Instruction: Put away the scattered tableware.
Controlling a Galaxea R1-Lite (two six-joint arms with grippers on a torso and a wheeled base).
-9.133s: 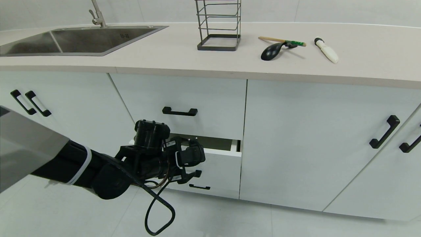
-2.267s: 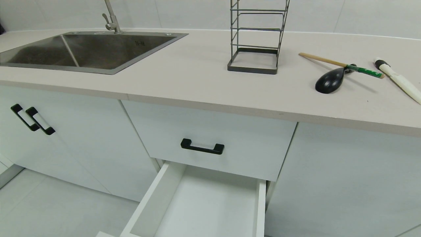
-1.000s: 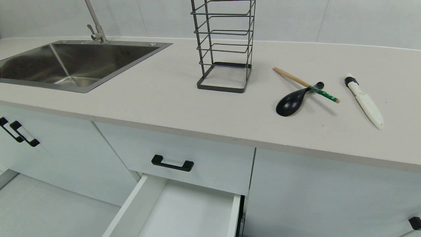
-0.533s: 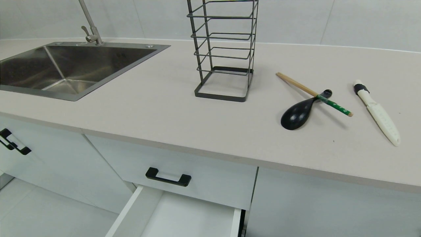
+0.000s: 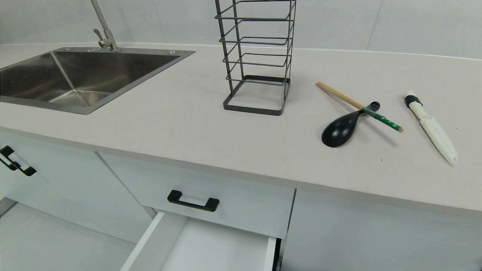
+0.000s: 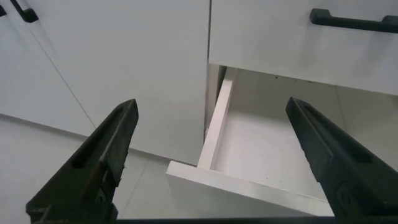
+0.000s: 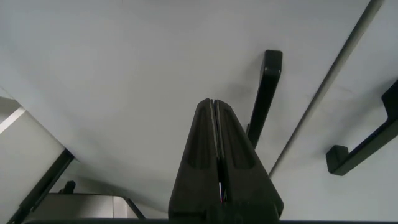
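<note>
The job has only just begun. Low down in front of the rack (image 5: 252, 110), the drawer (image 5: 165, 241) is pulled out and ready. My left gripper (image 6: 211, 162) hangs over the drawer's front corner with its two fingers spread wide and nothing between them. To the right of the rack, the chopsticks (image 5: 354, 103), the spoon (image 5: 340, 130) and the knife (image 5: 433, 130) all lie on the counter (image 5: 188, 128). None of them is put away yet, so I think all three are left to do. My right gripper (image 7: 214, 102) is lower than the rack, close to a white cupboard door (image 7: 124, 74) with a black handle (image 7: 264, 99). Its fingers are pressed flat together and hold nothing.

Far to the left of the rack is the sink (image 5: 158, 71). It is shiny grey metal with a thin bent tap (image 5: 103, 28). The drawer is smooth and white, like a box with no lid. The rack is tall, made of thin dark wire, with a square frame at the bottom. Just right of the rack, the chopsticks are long, thin wood with green ends, and they rest across the spoon's stalk. The spoon is black and glossy with a deep round bowl. It looks slippery to me. Farthest right of the rack, the knife is long and creamy white with a black band near one end. I think it may be in a cover, but I cannot tell. The counter is flat, pale and dull.
</note>
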